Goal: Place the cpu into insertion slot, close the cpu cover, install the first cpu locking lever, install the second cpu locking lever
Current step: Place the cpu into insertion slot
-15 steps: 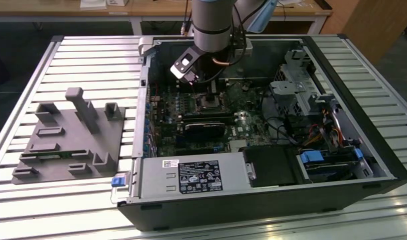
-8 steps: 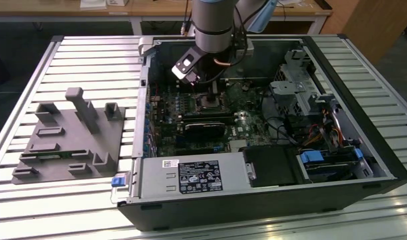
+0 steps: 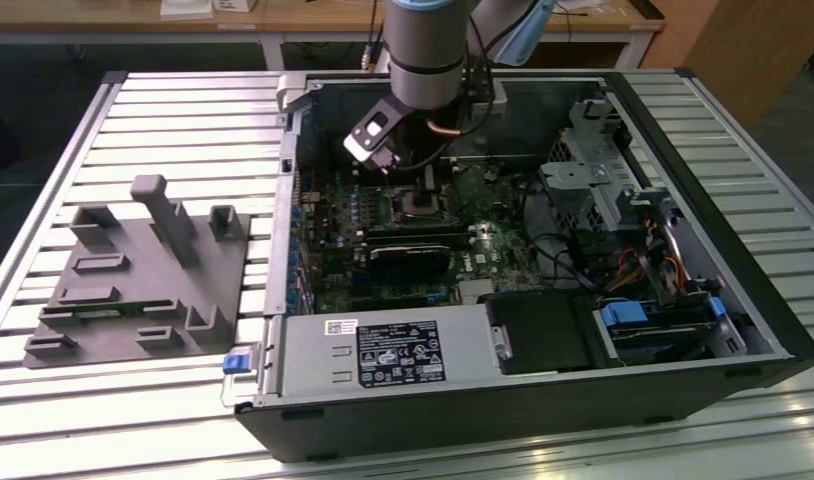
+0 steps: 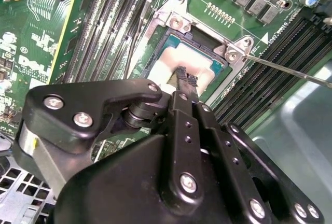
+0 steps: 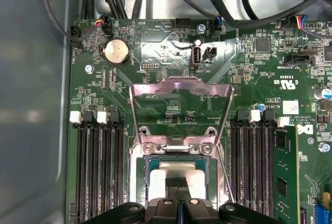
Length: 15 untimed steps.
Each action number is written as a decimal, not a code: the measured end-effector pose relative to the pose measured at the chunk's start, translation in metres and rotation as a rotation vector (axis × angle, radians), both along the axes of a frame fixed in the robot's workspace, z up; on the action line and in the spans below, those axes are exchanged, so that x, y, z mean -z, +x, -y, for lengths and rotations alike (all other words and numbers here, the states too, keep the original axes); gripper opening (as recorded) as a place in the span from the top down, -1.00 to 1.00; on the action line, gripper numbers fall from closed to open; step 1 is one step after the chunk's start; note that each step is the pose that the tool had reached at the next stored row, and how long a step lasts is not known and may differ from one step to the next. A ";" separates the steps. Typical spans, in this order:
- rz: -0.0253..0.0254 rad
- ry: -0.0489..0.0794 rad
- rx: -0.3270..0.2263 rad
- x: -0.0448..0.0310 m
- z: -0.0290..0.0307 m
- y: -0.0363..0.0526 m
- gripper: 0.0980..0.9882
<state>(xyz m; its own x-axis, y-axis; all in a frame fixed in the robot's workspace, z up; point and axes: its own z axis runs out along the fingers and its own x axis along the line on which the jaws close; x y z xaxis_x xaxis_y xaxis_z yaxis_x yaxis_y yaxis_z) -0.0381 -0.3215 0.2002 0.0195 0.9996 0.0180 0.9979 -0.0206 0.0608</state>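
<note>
The cpu (image 5: 176,171) lies flat in the insertion slot (image 5: 141,180) on the green board, its pale metal top showing in both wrist views. My gripper (image 5: 176,185) stands over the chip's middle with its fingers (image 4: 180,73) together and their tips at the cpu (image 4: 199,68); nothing is between them. The cpu cover (image 5: 179,82) stands raised behind the slot, hinged at its far side. A thin locking lever (image 4: 290,71) sticks out free from one corner of the slot (image 4: 174,37). In the exterior view the gripper (image 3: 427,182) reaches down into the open case above the slot (image 3: 417,205).
Rows of black memory slots (image 5: 98,172) flank the socket on both sides. A long black card (image 3: 410,262), a drive cage (image 3: 587,185) and cables crowd the case. A grey fixture block (image 3: 134,280) sits on the slatted table at the exterior view's left.
</note>
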 end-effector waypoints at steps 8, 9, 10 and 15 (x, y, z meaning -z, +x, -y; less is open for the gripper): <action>0.0000 0.000 0.000 0.0008 0.0000 0.0000 0.98; 0.0003 0.000 0.000 0.0005 0.0000 0.0000 0.98; 0.0005 0.001 0.000 -0.0003 -0.0001 0.0001 0.98; 0.0001 0.000 0.000 -0.0119 0.0000 0.0000 0.98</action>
<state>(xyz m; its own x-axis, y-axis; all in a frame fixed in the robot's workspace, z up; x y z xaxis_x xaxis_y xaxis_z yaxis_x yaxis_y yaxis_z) -0.0381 -0.3215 0.2121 0.0196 0.9996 0.0181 0.9979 -0.0206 0.0609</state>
